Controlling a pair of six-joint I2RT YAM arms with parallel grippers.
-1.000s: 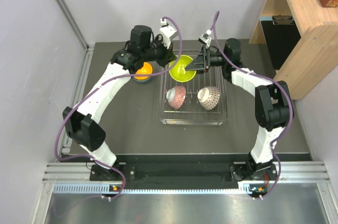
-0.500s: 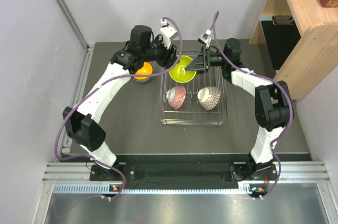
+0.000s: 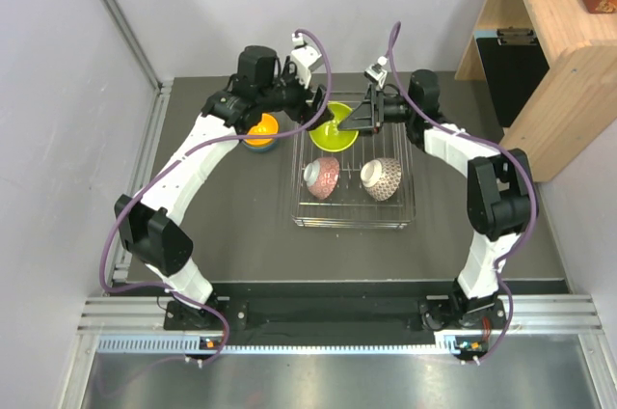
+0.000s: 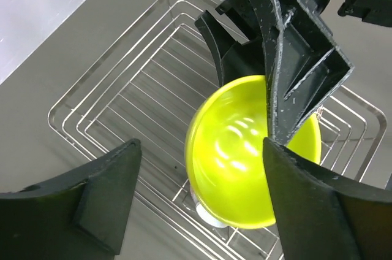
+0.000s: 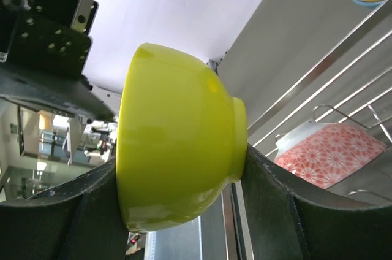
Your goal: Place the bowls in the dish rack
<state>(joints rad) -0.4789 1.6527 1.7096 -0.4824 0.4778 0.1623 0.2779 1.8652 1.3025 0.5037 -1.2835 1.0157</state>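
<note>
While my right claw [image 3: 349, 122] clamped the round lime-yellow bowl [image 3: 331, 129] over the silver wire dish rack [image 3: 353, 220], my left claw [image 4: 202, 189] gaped empty; two patterned white bowls [image 3: 321, 177] sat inside, the orange bowl [image 3: 260, 127] outside.

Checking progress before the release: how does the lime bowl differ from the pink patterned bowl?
The lime bowl is plain; the pink patterned bowl has a fine red print. The lime bowl is clamped in the right claw over the rack; the pink one rests free in it. Only the pink one is tipped sideways.
</note>
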